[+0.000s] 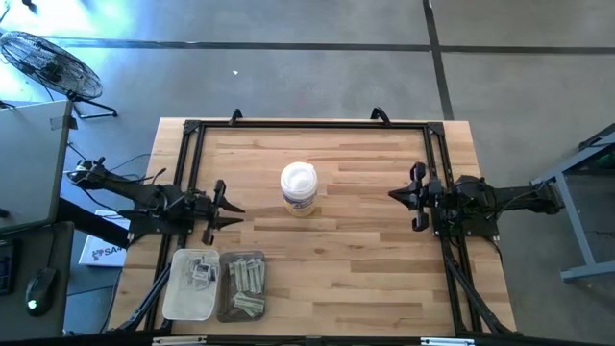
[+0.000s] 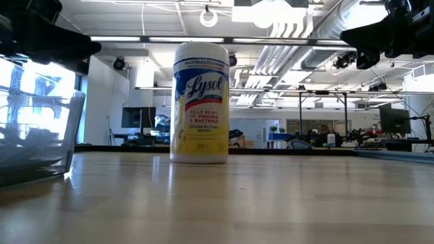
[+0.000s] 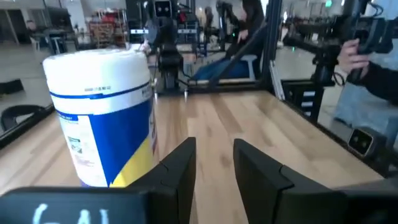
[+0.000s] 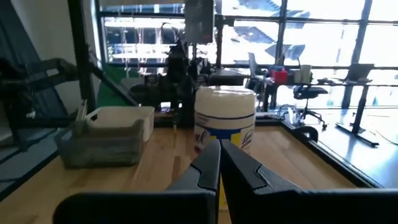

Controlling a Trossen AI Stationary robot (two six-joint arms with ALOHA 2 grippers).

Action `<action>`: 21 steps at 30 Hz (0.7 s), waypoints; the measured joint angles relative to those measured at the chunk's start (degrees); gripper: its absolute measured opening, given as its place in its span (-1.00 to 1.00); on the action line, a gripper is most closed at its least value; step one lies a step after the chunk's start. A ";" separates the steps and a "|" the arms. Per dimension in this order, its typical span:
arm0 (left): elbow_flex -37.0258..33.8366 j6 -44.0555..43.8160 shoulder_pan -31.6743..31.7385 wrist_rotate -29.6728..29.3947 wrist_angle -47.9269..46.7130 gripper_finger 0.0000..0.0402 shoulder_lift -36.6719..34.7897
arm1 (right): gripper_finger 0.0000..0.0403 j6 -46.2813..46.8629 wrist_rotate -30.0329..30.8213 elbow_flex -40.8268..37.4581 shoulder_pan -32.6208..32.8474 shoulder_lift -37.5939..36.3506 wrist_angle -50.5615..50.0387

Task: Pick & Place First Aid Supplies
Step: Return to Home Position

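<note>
L arm: my left gripper (image 1: pixel 231 206) at table (image 1: pixel 365 279) left edge, aimed inward, fingers slightly apart, empty.
R arm: right gripper (image 1: pixel 394 195) opposite, fingers together, empty.
Supplies: packets (image 1: pixel 200 270) in bins (image 1: pixel 183 300) by L arm.

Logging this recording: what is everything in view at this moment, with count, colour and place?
Wipes canister: one, white lid, yellow and blue label, upright at the table's centre.
White bin: one, white, at the table edge near the left arm.
Square packets: several, white, inside the white bin.
Clear bin: one, greyish, right beside the white bin.
Narrow strips: several, pale green-white, inside the clear bin.
Table: one, light wood, black frame.
Fan: one, dark, on the floor.
People: two, dark sleeves, beyond the table.
Left gripper: dark, open, empty, left of the canister.
Right gripper: dark, shut, empty, right of the canister.
</note>
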 joint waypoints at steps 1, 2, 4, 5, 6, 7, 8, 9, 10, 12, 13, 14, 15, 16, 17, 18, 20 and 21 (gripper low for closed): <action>0.32 0.06 0.00 0.01 -1.19 -0.48 -0.78 | -0.97 -0.46 -0.70 0.00 0.00 0.00 -0.60; 0.50 0.07 0.00 0.01 -1.92 -0.48 -1.72 | -0.97 -0.85 -1.17 0.00 0.00 0.00 -1.25; 0.52 0.02 0.00 0.09 -2.41 -0.48 -3.46 | -0.98 -1.01 -1.50 -0.01 0.00 0.02 -2.24; 0.01 0.09 0.00 0.61 -2.38 -0.48 -4.23 | -0.99 -1.04 -1.51 -0.02 0.00 0.05 -2.39; -0.72 0.23 0.00 1.58 -2.91 -0.48 -4.95 | -0.99 -1.04 -1.68 -0.02 0.00 0.07 -2.39; -1.04 0.94 0.00 2.66 -2.91 -0.48 -5.48 | -0.99 -1.04 -2.29 -0.02 0.00 0.07 -2.41; -1.55 1.57 0.00 3.86 -1.90 -0.48 -5.93 | -0.99 -1.06 -2.93 -0.02 0.00 0.09 -2.42; -1.59 1.93 0.00 4.44 -2.01 -0.48 -6.53 | -0.98 -1.32 -3.37 -0.02 0.01 0.09 -2.41; -1.59 1.99 0.00 4.65 -2.03 -0.48 -6.87 | -0.98 -1.91 -3.55 -0.02 0.02 0.09 -2.39; -1.59 2.20 0.02 4.75 -2.76 -0.48 -7.03 | -0.97 -2.94 -3.15 -0.02 0.00 0.13 -2.37; -1.61 2.29 0.02 4.61 -2.71 -0.48 -7.13 | -0.96 -3.00 -2.64 -0.02 0.02 0.20 -2.37; -1.62 2.40 0.02 4.33 -2.40 -0.48 -7.36 | -0.96 -2.94 -2.15 -0.02 0.00 0.20 -2.46; -1.63 2.42 0.04 4.21 -2.09 -0.48 -7.52 | -0.96 -2.54 -1.64 -0.02 0.00 0.20 -2.55; -1.63 2.52 0.08 4.02 -1.71 -0.48 -7.58 | -0.97 -2.16 -1.49 -0.02 0.00 0.20 -2.55; -1.65 2.59 0.41 4.04 -1.55 -0.48 -7.56 | -0.97 -2.06 -1.50 -0.02 0.00 0.20 -2.56; -1.65 2.61 1.05 4.08 -2.01 -0.48 -7.52 | -0.98 -2.11 -1.51 -0.02 0.00 0.20 -2.64; -1.69 2.38 3.24 4.09 -2.06 -0.48 -7.45 | -0.98 -2.10 -1.51 -0.02 0.00 0.22 -2.74; -1.70 2.04 4.72 4.09 -2.00 -0.48 -7.48 | -0.97 -2.09 -1.51 -0.02 0.02 0.22 -2.77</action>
